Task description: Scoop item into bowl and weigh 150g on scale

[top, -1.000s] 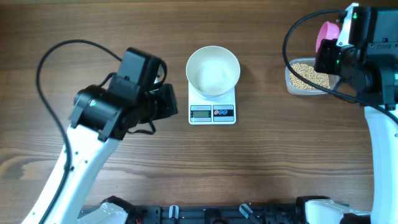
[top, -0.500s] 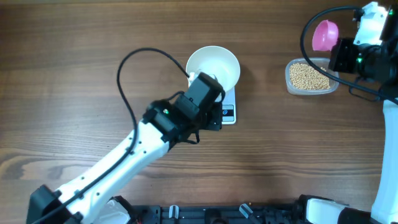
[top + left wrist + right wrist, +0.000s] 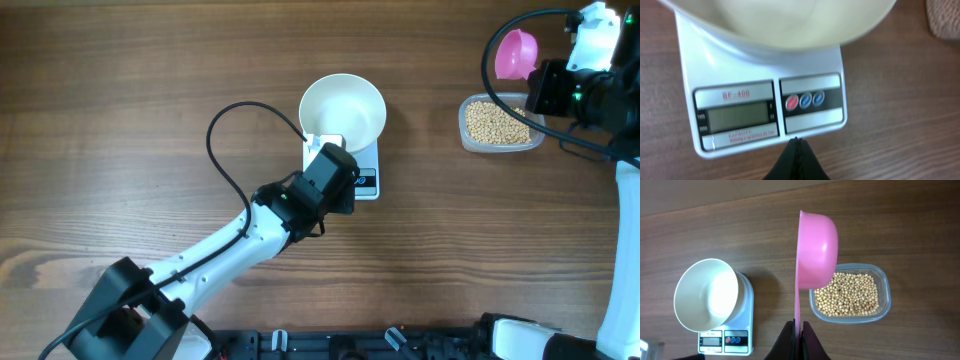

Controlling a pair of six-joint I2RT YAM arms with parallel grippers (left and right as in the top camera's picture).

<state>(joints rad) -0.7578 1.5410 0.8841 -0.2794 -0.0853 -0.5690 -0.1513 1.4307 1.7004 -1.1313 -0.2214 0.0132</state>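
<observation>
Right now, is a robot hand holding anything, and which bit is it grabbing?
The right hand holds the scoop by the end of its thin handle. The left hand is shut on nothing, at the scale's front edge.

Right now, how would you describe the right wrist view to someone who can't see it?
A pink scoop, pinched by its handle in the shut right gripper, stands in the middle over a wooden table. At picture right sits a clear tub of beans; at picture left, an empty white bowl on a scale.
</observation>
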